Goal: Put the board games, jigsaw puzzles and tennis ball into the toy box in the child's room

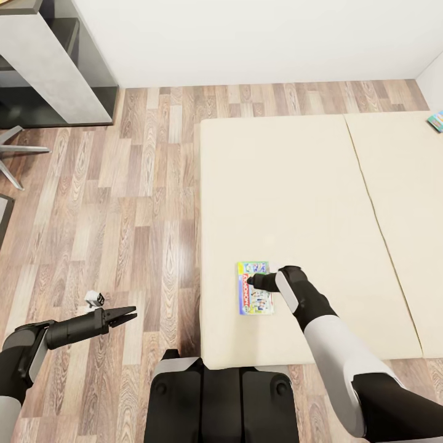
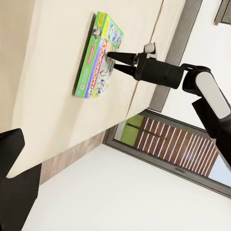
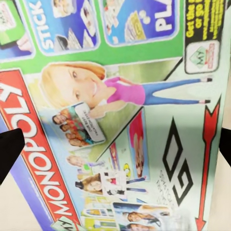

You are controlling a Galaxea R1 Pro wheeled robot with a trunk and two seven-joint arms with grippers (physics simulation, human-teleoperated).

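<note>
A colourful Monopoly board game [image 1: 254, 289] lies flat on the cream bed [image 1: 289, 184], near its front left corner. My right gripper [image 1: 252, 282] hovers just over the box, open, with nothing between its fingers. In the right wrist view the printed lid [image 3: 120, 120] is very close, with a dark fingertip at each side and the right gripper [image 3: 115, 144] centred above it. The left wrist view shows the box [image 2: 98, 55] and the right gripper [image 2: 115, 60] from the side. My left gripper [image 1: 126, 317] hangs open over the floor, left of the bed. Another board game [image 1: 436, 120] lies at the bed's far right.
A grey desk unit [image 1: 55, 61] stands at the back left, with chair legs [image 1: 15, 151] beside it. Wood-plank floor [image 1: 135, 203] runs between the desk and the bed. My dark base [image 1: 221, 400] sits against the bed's front edge. A white wall closes the far side.
</note>
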